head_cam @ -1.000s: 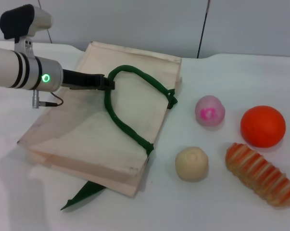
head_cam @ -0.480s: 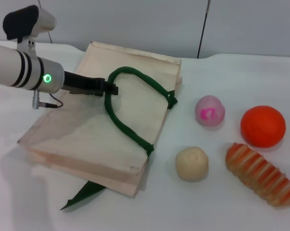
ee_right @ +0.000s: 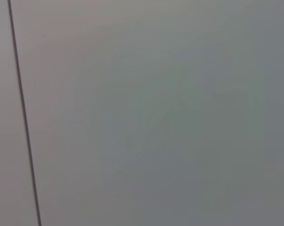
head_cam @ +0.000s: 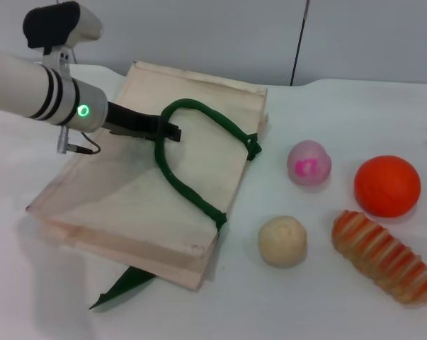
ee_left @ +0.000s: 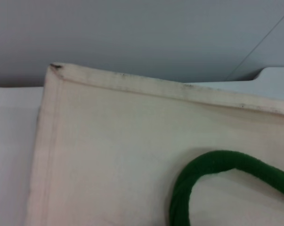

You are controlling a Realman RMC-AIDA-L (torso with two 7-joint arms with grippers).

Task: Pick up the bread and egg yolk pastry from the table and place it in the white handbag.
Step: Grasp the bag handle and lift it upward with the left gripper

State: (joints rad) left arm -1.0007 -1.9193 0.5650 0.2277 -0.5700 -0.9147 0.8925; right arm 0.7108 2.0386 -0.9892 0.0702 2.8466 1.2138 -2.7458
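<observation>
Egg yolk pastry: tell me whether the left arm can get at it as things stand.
Probably yes. The egg yolk pastry sits uncovered on the table, nothing on top. The left hand is over the white handbag, by its green handle.

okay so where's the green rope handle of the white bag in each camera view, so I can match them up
Head view: the green handle loops across the middle of the white handbag, with the left gripper at its upper left bend.
Left wrist view: the same handle arcs in from the lower right corner.
Right wrist view: not in it; only a plain grey wall shows.
Shared landmark: the bag's far edge, seen in the head and left wrist views.
</observation>
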